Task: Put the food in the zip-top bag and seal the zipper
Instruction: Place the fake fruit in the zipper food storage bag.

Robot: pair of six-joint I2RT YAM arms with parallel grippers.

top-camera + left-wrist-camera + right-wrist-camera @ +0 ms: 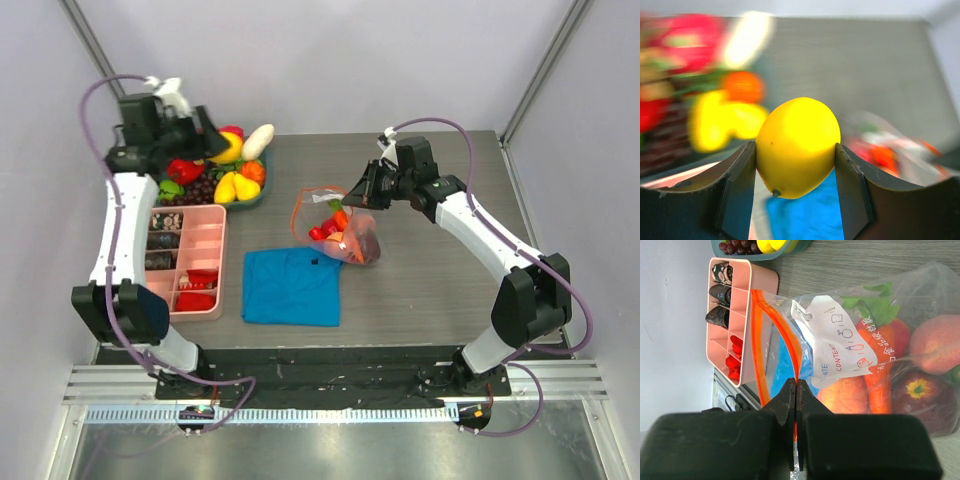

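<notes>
Left gripper (796,150) is clamping a yellow lemon (797,135) between both fingers, with the blue cloth (810,220) lying beneath it. Right gripper (796,390), jaws pressed together, is pinching the zipper (757,340). The zip-top bag (840,335) is spreading just beyond its fingertips, containing a carrot (880,380) and a peach (940,342).

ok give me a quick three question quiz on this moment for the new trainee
1. True or false: the left gripper holds a yellow lemon.
2. Fill in: the carrot lies ___ the zip-top bag.
3. What does the right gripper pinch? A the lemon, B the zipper, C the carrot.
Key: 1 true; 2 inside; 3 B.
</notes>
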